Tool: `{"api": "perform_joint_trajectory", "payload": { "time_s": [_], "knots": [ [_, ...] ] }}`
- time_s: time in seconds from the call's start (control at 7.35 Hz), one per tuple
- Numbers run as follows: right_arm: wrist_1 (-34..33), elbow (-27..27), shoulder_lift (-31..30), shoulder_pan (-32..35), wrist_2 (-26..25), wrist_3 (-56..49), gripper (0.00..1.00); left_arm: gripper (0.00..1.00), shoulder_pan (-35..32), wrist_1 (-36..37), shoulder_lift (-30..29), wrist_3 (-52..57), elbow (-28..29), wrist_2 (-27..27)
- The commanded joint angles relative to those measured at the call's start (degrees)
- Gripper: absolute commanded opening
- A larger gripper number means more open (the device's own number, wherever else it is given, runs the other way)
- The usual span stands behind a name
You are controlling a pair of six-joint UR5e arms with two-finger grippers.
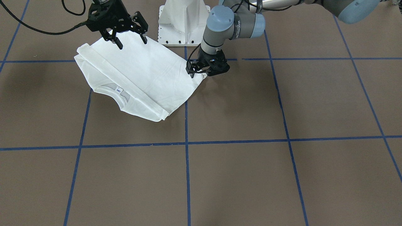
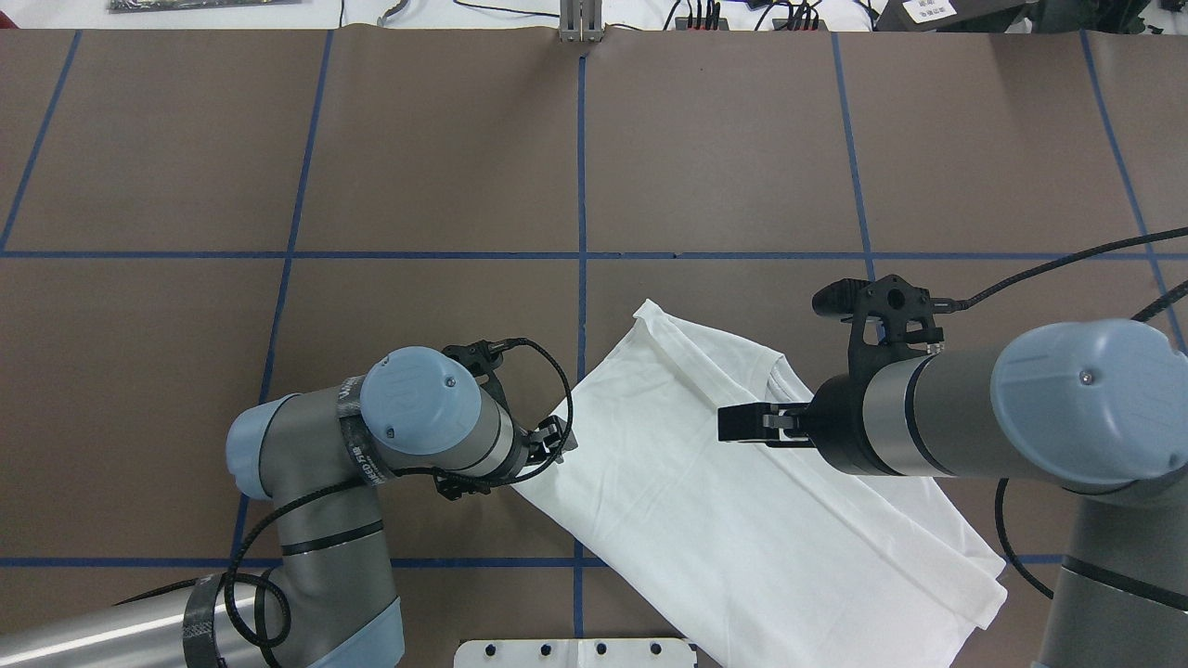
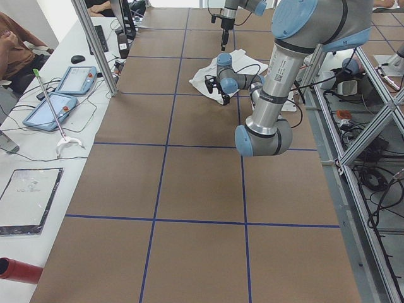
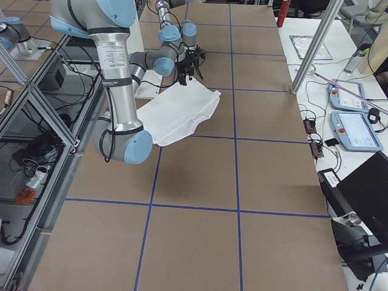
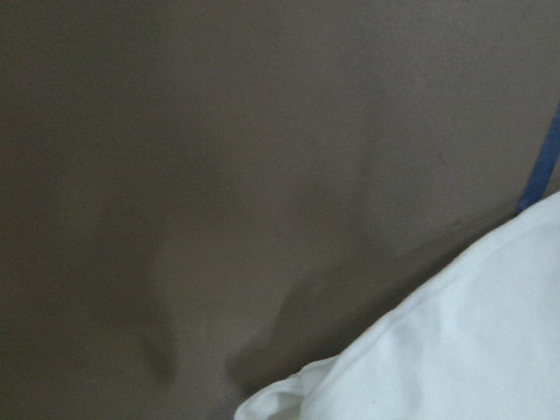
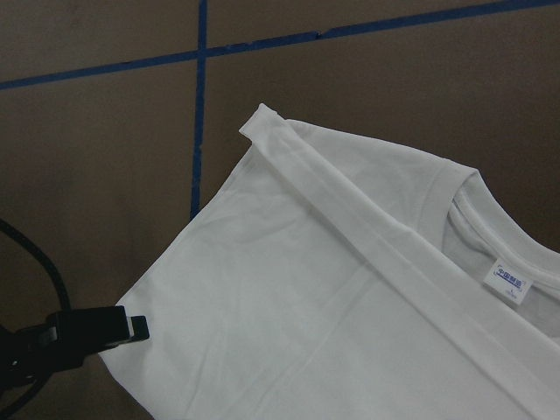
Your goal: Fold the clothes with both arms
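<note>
White and folded into a slanted oblong, the T-shirt (image 1: 150, 72) lies on the brown table (image 1: 251, 175) just in front of the white pedestal (image 1: 183, 22), mostly on the robot's right of the middle blue tape line (image 1: 187, 175). Much is hard to read. In the overhead view the right arm (image 2: 937, 408) covers the collar and a broad strip of cloth, and the shirt's nearest part runs off the bottom edge. The left wrist camera gives only a dim, blurred corner of cloth against the table (no fingers show there). The left gripper (image 1: 199, 74) sits low at the shirt's corner on the robot's left. In the right wrist view one black finger (image 6: 96, 331) touches the edge of that corner, but the jaws are still open, not yet closed on the cloth. The right gripper (image 1: 133, 44) hangs above the shirt with its fingers spread wide, gripping nothing. The shirt's long axis runs diagonally, from a far end close to the blue tape line to a near end off to the robot's right. The ribbed collar (image 1: 108, 91), with its small neck label (image 1: 118, 90), lies on the long edge turned away from the robot, and a folded band of cloth runs along that edge
</note>
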Motion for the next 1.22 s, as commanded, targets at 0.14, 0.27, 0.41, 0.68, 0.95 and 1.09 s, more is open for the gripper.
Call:
{"api": "perform_joint_trajectory", "payload": {
  "time_s": [0.14,0.27,0.41,0.68,0.95,1.09],
  "knots": [
    [-0.03,-0.02,0.40,0.74,0.16,0.02,1.00,0.53,0.01,0.01,-0.11,0.00,0.07,-0.17],
    [-0.12,-0.02,0.40,0.91,0.16,-0.07,1.00,0.32,0.01,-0.08,-0.20,0.09,-0.02,-0.25],
    [-0.38,-0.02,0.31,1.44,0.42,-0.16,1.00,0.21,0.01,-0.17,-0.28,0.53,0.07,-0.25],
    [-0.56,-0.11,0.13,3.72,4.01,-0.33,1.00,0.00,-0.08,0.44,-1.51,0.71,-0.45,-0.08],
    [-0.56,-0.46,0.13,4.34,4.02,-0.68,1.00,0.00,-2.09,0.88,-1.43,0.36,-0.37,-0.08],
    [-0.56,-0.64,0.13,4.78,4.28,-0.77,1.00,0.00,-5.24,0.97,-1.17,0.35,-0.02,-0.17]
  ]
}}
